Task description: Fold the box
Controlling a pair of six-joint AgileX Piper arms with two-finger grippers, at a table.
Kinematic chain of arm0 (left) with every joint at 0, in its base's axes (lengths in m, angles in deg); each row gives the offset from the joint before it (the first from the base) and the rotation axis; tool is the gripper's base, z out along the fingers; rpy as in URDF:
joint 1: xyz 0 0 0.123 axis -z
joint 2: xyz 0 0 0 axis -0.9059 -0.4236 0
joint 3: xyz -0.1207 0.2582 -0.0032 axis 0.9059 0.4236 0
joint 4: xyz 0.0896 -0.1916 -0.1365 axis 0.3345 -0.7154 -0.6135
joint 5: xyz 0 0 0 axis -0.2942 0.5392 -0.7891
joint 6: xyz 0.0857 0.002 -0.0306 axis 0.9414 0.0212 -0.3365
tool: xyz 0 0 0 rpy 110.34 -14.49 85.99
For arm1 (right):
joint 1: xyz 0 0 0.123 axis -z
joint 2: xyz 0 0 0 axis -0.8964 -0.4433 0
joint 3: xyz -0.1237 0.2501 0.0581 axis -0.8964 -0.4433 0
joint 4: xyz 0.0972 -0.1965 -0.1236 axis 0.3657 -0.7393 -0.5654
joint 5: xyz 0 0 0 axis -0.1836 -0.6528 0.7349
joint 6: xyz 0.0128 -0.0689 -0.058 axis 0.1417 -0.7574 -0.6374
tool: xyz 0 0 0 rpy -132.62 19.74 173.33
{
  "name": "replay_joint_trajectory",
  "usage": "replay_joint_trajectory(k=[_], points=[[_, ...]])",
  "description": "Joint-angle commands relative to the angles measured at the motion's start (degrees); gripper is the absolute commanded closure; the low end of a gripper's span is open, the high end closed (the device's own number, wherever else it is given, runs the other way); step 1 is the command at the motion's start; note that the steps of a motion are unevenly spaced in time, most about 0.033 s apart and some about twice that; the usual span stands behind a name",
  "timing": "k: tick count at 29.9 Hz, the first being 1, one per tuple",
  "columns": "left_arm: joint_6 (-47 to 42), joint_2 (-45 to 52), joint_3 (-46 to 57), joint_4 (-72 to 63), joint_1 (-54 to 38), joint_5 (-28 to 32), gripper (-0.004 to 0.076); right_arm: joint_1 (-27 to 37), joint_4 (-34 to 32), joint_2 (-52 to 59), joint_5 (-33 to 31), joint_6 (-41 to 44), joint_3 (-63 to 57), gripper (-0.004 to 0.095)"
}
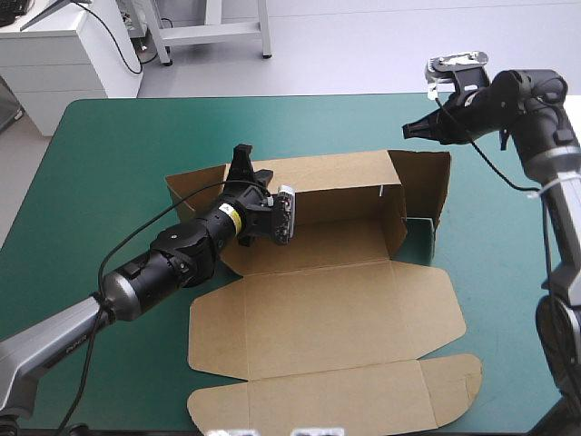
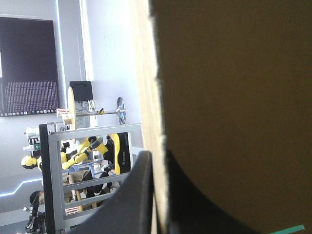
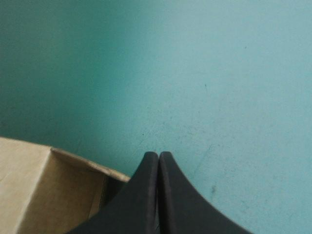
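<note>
We are mid-fold, raising walls: the box (image 1: 345,218) sits mid-surface (image 1: 100,173), lid (image 1: 327,318) flat nearside. Our left hand (image 1: 242,156) clamps the far wall (image 1: 336,173); our right hand (image 1: 410,130), pressed together, hovers off its far right corner. Next, we judge, tuck the left flap (image 1: 186,195).

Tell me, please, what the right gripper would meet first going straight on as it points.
Probably the teal-green cover, just past the box; the right gripper, shut, aims at it, though depth is unclear.

Left arm (image 1: 172,259): black joints, yellow label (image 1: 229,214) (print unreadable), silver-grey tube toward 8 o'clock. Right arm (image 1: 549,118), at 2 o'clock: black over grey; right gripper (image 3: 159,154): 2 black fins.
</note>
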Motion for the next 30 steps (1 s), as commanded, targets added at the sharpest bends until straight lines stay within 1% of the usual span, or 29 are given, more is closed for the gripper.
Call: replay_joint_trajectory(k=[1, 5, 11, 20, 30], points=[[-0.5, 1.7, -0.6, -0.2, 0.1, -0.6, 0.0731, 0.4, 1.0, -2.4, -1.2, 1.1, 6.8, 0.0929], [-1.8, 1.7, -0.6, -0.2, 0.1, -0.6, 0.0731, 0.4, 2.2, -6.7, -4.8, 1.1, 11.1, 0.0929], [-2.7, 1.7, -0.6, -0.2, 0.1, -0.6, 0.0731, 0.4, 1.8, -8.6, -7.9, 1.1, 11.2, 0.0929], [-3.0, 1.7, -0.6, -0.2, 0.1, -1.5, 0.0731, 0.4, 2.9, -6.9, -8.1, 1.1, 10.4, 0.0929], [-3.0, 1.6, -0.6, -0.2, 0.1, -2.0, 0.0731, 2.2, 3.7, -1.4, -8.1, -2.0, -0.5, 0.0929]])
